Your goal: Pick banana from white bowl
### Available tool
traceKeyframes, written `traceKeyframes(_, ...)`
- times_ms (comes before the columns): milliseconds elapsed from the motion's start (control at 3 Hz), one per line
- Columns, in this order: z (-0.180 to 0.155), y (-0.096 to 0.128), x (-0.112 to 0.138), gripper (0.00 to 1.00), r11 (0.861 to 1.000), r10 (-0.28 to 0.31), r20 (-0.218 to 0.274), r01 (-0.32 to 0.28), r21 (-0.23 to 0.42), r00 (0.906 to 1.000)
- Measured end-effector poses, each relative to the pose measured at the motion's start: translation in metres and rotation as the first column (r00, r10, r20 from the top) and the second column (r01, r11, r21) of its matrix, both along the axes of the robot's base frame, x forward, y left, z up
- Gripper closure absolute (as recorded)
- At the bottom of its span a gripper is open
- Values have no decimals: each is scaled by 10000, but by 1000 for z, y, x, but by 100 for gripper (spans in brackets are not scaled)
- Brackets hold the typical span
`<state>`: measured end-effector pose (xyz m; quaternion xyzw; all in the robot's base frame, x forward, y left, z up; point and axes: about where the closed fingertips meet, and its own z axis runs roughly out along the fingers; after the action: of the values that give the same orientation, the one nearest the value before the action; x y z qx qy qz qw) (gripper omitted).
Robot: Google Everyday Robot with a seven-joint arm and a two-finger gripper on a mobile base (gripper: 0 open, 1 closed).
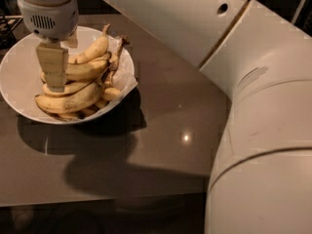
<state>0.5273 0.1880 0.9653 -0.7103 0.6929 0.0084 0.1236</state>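
My arm: white casing, fills the right side and runs across the top toward the upper left. Table: dark, glossy grey-brown top with my shadow across it below the bowl. White bowl: sits on the table at the upper left, wide and shallow, rim fully on the surface. Bananas: a heap of yellow, brown-flecked ones lying in the bowl's right half, stems pointing up and right toward the rim, all inside the bowl. Gripper: comes straight down from the white wrist housing over the bowl, its tan tip still above the bananas at the left side of the heap. Grip state: part open, nothing grasped. Small light glint on the table right of the bowl.
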Motion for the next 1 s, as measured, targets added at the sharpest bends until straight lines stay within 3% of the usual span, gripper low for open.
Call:
traceKeyframes(667,-32,-4,16,25,9978,-601,-653,581,-329,9961)
traceKeyframes(1000,-44,-12,17,43,9939,-1020,-702,987,-488,9923)
